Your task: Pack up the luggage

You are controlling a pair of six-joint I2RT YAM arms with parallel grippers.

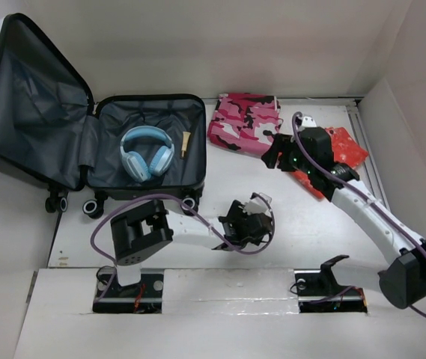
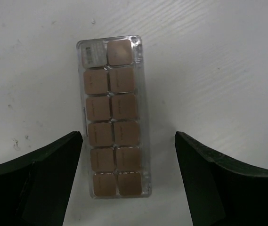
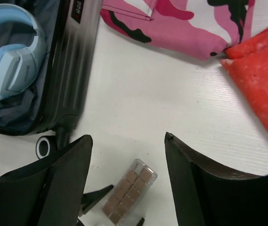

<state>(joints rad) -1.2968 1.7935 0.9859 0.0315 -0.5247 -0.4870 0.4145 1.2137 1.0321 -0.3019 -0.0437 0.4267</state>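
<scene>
White tabletop (image 2: 218,70); left end effector (image 2: 128,136) open astride clear brown-squares case (image 2: 115,117), label (image 2: 94,52) unreadable; right end effector (image 3: 128,136) open, empty.

The luggage (image 3: 75,56) has a hard, glossy shell with a sheen along its side wall; its lining is soft, creased grey cloth. Inside it, the headphones (image 1: 147,153) are smooth light-blue plastic with padded cups. Right of the luggage, the camouflage cloth (image 1: 244,122) is soft fabric, and farther right the red cloth (image 1: 347,146) looks matt and speckled. The tray (image 2: 115,117) of brown squares is clear, shiny plastic. The bench (image 2: 218,70) is matt white and faintly grained. The left claw (image 2: 128,136) and right claw (image 3: 128,136) are matt black plastic.
</scene>
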